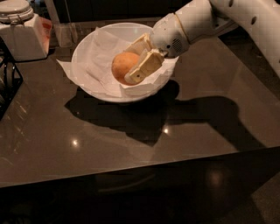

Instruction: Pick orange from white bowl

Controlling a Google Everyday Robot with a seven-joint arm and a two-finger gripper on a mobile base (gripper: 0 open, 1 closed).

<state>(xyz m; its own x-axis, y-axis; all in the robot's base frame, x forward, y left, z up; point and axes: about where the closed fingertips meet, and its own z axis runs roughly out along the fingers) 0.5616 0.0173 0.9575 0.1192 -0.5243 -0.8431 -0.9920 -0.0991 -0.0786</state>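
Observation:
The orange [121, 65] sits between the two cream fingers of my gripper [130, 65], inside the white bowl [87, 43]. The gripper is shut on the orange, with one finger [144, 68] on its near side and the other [139, 43] on its far side. The orange appears raised a little off the crinkled white paper [98, 74] that lines the bowl. My white arm [210, 17] reaches in from the upper right over the bowl's right rim. The bowl stands at the back middle of the dark glossy table [131, 140].
A white lidded jar [15, 11] stands on the table at the back left. A clear glass [65, 28] stands next to it. A black wire rack [6, 83] is at the left edge. The table's front edge runs across the lower part.

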